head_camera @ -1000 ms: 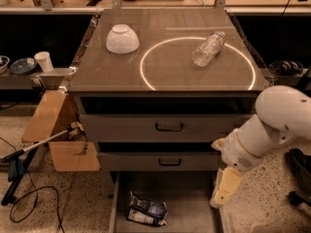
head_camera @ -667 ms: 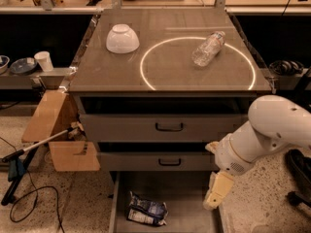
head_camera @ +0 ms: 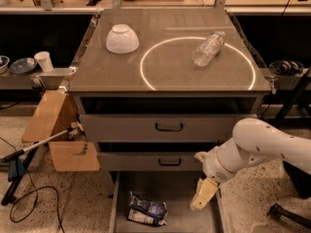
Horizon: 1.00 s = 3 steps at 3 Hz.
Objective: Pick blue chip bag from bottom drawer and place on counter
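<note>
Speckled workshop flooring surrounds a grey metal cabinet whose glossy grey-brown counter carries a thin bright white ring. An upturned white bowl sits outside the ring, and a clear plastic bottle lies on its side within it. A brown cardboard box leans against the cabinet's side.

Two shallow drawers with black handles are closed. Below them the deep grey bottom drawer is pulled out. The wrinkly dark blue and white chip bag lies flat on the drawer floor near the front left corner, with its long axis running roughly side to side.

A white arm reaches in from the picture's right. Its tan gripper points down over the right part of the drawer. The gripper holds nothing. It is fully open.

The bag lies toward the picture's left of the gripper and a little lower, clearly apart from it, so the coming move likely calls for a sideways shift and a descent.

Against the earlier frames, the gripper has come leftward and lower, closer to the bag. The bag, bowl and bottle lie as they did.
</note>
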Each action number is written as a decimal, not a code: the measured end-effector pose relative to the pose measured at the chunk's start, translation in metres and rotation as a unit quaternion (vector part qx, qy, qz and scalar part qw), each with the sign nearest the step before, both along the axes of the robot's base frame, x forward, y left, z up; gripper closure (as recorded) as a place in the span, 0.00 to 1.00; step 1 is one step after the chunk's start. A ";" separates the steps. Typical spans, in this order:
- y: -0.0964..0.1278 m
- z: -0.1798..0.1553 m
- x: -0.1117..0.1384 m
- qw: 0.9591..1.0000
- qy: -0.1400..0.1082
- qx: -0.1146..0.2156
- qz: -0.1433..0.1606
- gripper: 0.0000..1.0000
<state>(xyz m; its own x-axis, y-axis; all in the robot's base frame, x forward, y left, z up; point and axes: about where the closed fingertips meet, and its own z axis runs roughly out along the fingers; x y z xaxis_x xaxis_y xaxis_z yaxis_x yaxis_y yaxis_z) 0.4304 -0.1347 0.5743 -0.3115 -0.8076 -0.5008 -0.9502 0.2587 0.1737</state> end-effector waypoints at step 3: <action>0.019 -0.042 -0.009 1.000 0.012 -0.002 0.008 0.00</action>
